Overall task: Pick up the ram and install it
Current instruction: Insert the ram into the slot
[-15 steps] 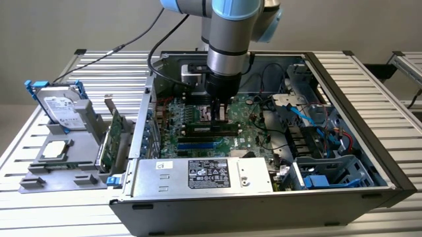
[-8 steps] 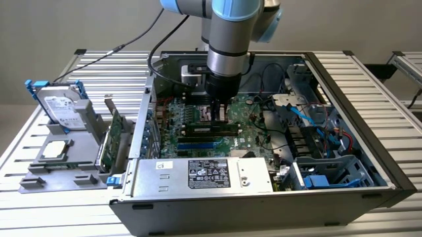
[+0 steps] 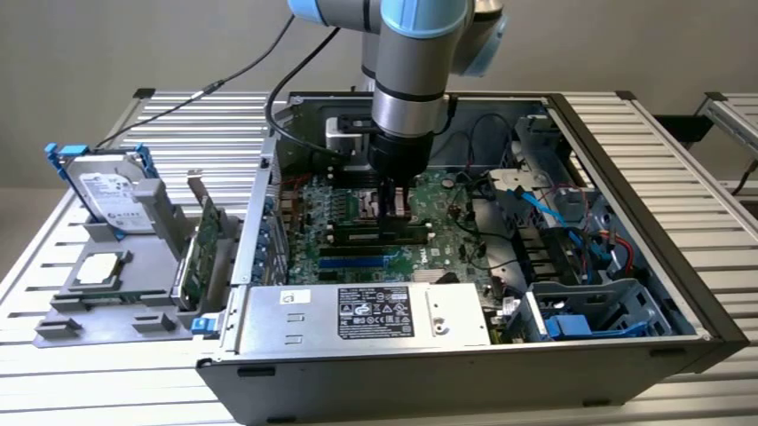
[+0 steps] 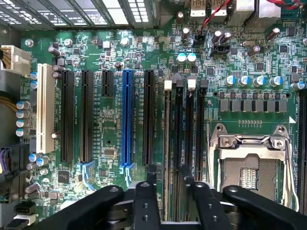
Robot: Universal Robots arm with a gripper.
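My gripper (image 3: 397, 211) reaches down into the open PC case (image 3: 663, 293), right over the motherboard's memory slots (image 3: 379, 235). In the wrist view the two black fingers (image 4: 146, 201) stand apart, and the gripper (image 4: 173, 203) straddles the long dark memory slots (image 4: 184, 143). The ram (image 4: 168, 143) shows as a thin greenish edge standing in the slot with the white latch, running away from between the fingers. I see a gap on each side of it, so neither finger seems to press on it.
The CPU socket (image 4: 252, 167) lies beside the slots, with a blue expansion slot (image 4: 126, 120) on the other side. The power supply (image 3: 367, 315) fills the case's front. Blue cables (image 3: 556, 209) hang at the exterior view's right. A hard drive (image 3: 113, 191) and a green card (image 3: 204, 244) stand outside.
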